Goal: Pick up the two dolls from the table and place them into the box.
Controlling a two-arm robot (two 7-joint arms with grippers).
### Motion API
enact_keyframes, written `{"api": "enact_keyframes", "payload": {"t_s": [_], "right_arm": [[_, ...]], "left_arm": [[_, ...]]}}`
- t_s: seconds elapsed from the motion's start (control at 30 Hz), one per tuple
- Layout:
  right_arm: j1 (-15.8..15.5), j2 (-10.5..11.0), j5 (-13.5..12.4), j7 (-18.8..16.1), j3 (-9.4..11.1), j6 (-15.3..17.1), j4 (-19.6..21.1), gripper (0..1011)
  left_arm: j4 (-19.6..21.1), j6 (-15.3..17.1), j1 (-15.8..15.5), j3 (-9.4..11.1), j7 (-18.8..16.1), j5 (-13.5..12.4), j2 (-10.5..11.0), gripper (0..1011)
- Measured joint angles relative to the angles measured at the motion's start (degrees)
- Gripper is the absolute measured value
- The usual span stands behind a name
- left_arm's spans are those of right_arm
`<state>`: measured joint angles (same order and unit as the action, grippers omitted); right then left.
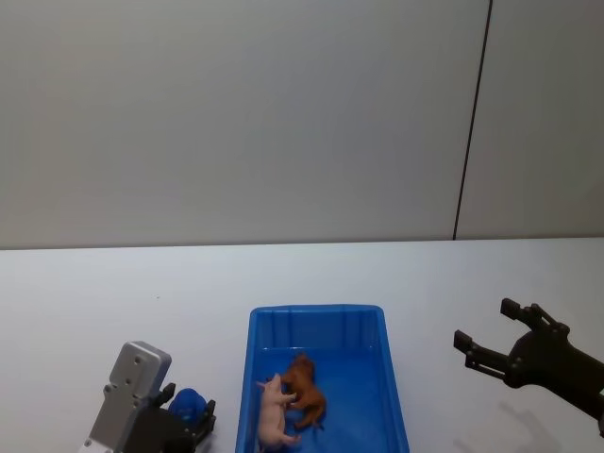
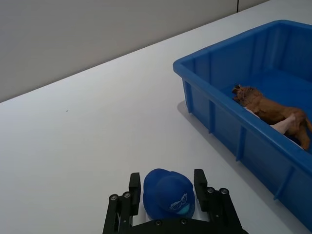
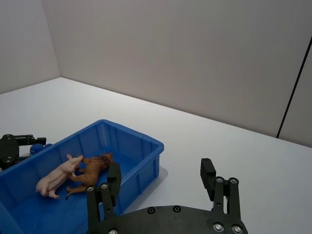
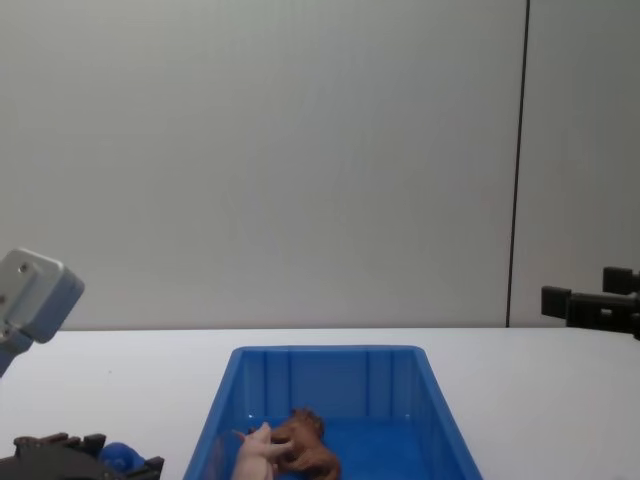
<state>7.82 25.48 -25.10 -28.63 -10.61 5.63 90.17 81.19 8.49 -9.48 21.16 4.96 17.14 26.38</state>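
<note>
I see the pale pink plastic pig (image 1: 275,416) and brown maned lion (image 1: 306,386) lying touching inside the bright blue ribbed bin (image 1: 395,396) at lower centre, but I judge the job not yet done, my left gripper (image 2: 167,194) pinching a small blue rounded toy (image 2: 168,193) lower left, my right gripper (image 3: 161,179) spread empty at right.

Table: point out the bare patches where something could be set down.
The white table is bare behind the bright blue plastic box, and between it and the open right gripper. The box's near half is crowded by the pink pig and brown lion. The left gripper grips a blue toy.
</note>
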Motion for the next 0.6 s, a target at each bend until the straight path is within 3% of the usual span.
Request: {"api": "enact_keyframes", "payload": {"t_s": [0.17, 0.6], "right_arm": [[0.0, 0.0, 0.0, 0.0, 0.0, 0.0, 0.0, 1001], [0.0, 0.0, 0.0, 0.0, 0.0, 0.0, 0.0, 1001]], "left_arm": [[-0.6, 0.5, -0.5, -0.2, 0.7, 0.0, -0.3, 554], [2.4, 1.2, -1.3, -1.3, 0.6, -1.5, 0.2, 381]]}}
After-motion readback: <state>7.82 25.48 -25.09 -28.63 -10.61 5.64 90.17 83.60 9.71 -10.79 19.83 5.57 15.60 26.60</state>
